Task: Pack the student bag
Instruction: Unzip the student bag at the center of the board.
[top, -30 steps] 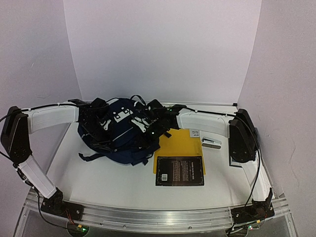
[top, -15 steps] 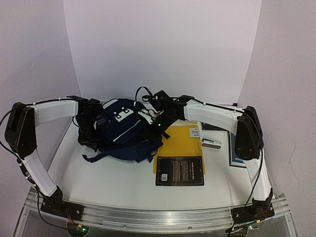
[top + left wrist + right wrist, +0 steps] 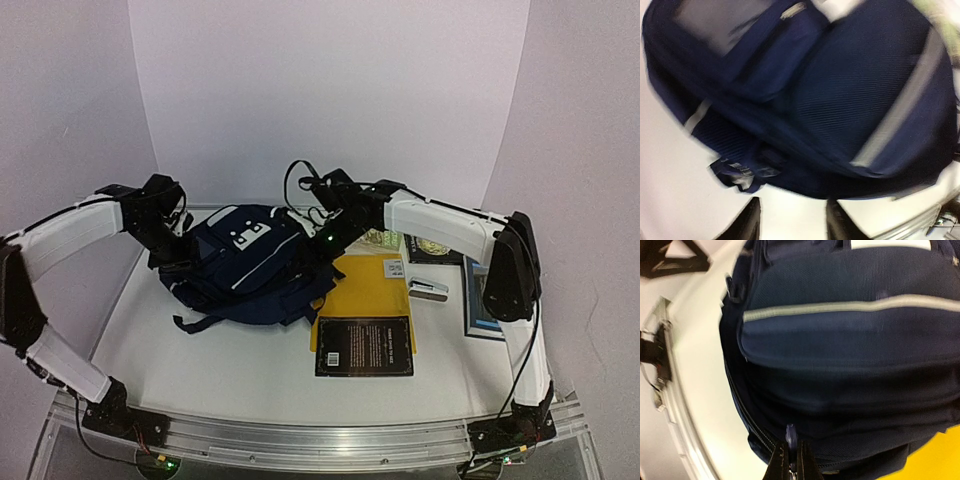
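Student bag (image 3: 255, 265) flopped on table (image 3: 200, 350), right gripper (image 3: 790, 462) pinched tight on its zipper pull (image 3: 790, 432), left gripper (image 3: 792, 225) beside it, 2 fingers (image 3: 747, 222) apart, holding nothing, yellow folder (image 3: 375, 290) alongside

Left gripper (image 3: 793, 202) parted; right gripper (image 3: 791, 449) closed

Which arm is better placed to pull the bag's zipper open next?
Right. The right gripper is shut on what looks like the zipper pull at the student bag's lower edge. The left gripper is open beside the bag, holding nothing.
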`<action>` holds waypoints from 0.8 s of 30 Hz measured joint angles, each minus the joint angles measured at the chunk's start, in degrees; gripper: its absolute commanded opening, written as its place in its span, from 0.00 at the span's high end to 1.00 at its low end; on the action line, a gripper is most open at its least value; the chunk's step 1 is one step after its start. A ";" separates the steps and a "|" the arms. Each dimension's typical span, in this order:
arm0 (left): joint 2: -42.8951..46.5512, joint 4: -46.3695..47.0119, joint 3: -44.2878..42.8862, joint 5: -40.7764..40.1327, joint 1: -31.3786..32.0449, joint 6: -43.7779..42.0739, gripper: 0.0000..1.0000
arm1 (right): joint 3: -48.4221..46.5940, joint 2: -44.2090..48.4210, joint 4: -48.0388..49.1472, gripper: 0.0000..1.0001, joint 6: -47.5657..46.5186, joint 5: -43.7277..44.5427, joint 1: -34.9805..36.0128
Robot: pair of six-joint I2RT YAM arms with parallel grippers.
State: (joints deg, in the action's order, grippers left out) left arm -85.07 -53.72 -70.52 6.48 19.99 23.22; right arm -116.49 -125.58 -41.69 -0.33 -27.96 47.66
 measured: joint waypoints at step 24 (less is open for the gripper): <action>2.08 25.54 10.23 16.98 17.05 -6.22 0.43 | -4.63 -3.01 2.27 0.98 12.87 -7.94 -0.51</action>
State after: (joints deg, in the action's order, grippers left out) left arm -82.99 -28.18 -60.29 23.45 37.04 17.01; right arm -121.12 -128.60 -39.42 12.54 -35.90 47.16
